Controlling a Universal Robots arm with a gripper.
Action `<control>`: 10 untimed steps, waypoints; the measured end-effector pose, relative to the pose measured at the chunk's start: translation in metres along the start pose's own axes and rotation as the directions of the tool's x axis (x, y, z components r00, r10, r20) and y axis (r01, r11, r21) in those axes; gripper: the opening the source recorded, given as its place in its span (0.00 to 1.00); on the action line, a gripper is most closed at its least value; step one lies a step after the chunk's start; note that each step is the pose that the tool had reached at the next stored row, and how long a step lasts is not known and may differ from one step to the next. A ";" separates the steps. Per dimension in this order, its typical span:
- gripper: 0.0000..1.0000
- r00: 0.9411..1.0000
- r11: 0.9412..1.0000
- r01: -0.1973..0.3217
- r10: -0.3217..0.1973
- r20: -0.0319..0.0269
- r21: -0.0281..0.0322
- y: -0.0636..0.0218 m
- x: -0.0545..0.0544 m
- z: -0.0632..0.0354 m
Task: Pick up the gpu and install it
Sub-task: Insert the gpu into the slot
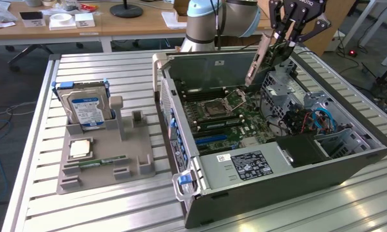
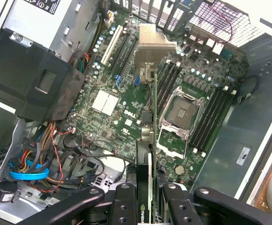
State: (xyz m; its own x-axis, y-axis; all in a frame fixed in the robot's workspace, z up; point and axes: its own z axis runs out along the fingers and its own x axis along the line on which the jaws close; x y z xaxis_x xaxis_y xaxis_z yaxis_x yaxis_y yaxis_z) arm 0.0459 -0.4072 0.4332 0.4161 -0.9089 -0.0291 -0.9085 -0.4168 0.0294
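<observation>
— Where is the gpu (image 2: 145,154) right now?
— Up in the jaws. They are clamped across its two flat faces near the upper edge, and it hangs on edge over the open computer case (image 1: 277,198), above the motherboard (image 2: 108,101). The silver bracket (image 2: 155,44) is at the far end. I'd say it isn't seated in any slot.
— Does it look heavy?
— Light, I'd guess, and stiff; it doesn't sag from that grip. It's fragile, though: a thin board with bare parts on it, and a knock against the case wall could chip something.
— Is that a sensible place to hold it?
— I think so. It's flat, firm ground, well clear of the lower edge and the bracket.
</observation>
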 end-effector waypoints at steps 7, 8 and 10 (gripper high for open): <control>0.26 1.000 1.000 0.000 0.000 0.000 0.000 -0.0001 0.000 0.0000; 0.26 1.000 1.000 0.000 0.000 0.000 0.000 -0.0001 0.000 0.0000; 0.26 1.000 1.000 0.000 0.000 0.000 0.000 -0.0001 0.000 0.0000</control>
State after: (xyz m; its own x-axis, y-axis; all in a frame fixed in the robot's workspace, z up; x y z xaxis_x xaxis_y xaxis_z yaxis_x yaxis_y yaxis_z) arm 0.0459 -0.4070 0.4332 0.4161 -0.9089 -0.0291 -0.9085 -0.4169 0.0294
